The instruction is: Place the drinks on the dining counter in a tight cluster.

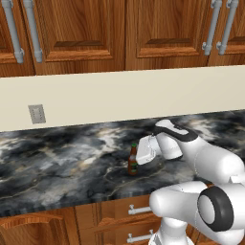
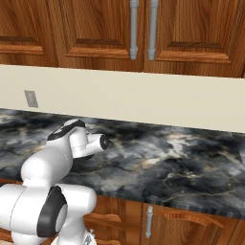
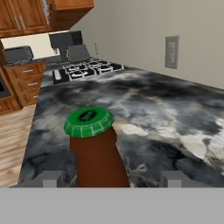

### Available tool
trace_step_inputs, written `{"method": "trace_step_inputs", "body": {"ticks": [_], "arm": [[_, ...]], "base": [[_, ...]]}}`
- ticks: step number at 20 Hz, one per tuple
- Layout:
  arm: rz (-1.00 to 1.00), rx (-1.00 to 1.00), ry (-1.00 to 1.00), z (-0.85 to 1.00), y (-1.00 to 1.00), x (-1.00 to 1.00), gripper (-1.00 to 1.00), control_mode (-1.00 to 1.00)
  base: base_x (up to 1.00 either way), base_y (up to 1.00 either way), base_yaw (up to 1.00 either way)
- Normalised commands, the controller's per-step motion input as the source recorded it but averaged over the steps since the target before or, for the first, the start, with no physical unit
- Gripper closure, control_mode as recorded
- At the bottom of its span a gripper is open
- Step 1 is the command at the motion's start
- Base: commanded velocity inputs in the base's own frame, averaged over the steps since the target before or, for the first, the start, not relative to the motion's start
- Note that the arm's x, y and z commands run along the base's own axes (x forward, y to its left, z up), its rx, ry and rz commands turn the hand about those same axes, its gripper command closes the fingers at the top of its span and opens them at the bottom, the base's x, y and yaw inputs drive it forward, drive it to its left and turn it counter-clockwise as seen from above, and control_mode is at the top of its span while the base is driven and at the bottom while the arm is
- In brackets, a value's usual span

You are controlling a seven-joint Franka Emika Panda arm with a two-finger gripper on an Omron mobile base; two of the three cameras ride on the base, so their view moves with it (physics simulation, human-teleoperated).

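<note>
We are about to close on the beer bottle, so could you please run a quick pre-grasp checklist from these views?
1. Beer bottle upright on the wall counter: ok.
2. Bottle between the fingertips, roughly centred in the gripper: ok.
3. Jaws already firm on the bottle: not yet; gaps show on both sides.
4. Counter around the bottle free of obstacles: ok.
5. Green cap on: ok.

Marbled counter (image 1: pixel 57 162) under the wooden cabinets

A brown beer bottle (image 1: pixel 132 161) stands upright on the black-and-grey stone, right at the claw (image 1: pixel 139 158), its green cap between the two fingertips in the hand view.
</note>
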Motion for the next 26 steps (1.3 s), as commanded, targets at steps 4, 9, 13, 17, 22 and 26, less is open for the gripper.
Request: {"method": "trace_step_inputs", "body": {"ticks": [4, 9, 13, 17, 22, 26], "arm": [[0.0, 0.0, 0.0, 0.0, 0.0, 0.0, 1.0, -1.0], [0.0, 0.0, 0.0, 0.0, 0.0, 0.0, 1.0, -1.0], [0.0, 0.0, 0.0, 0.25, 0.0, -0.06, 1.0, -1.0], [0.0, 0.0, 0.0, 0.55, 0.0, -0.3, 1.0, -1.0], [0.0, 0.0, 0.0, 0.61, -0.09, -0.37, 1.0, -1.0], [0.0, 0.0, -0.01, 0.56, -0.15, -0.4, 1.0, -1.0]], "base": [[0.0, 0.0, 0.0], [0.0, 0.0, 0.0], [0.0, 0.0, 0.0], [0.0, 0.0, 0.0], [0.0, 0.0, 0.0], [0.0, 0.0, 0.0]]}}
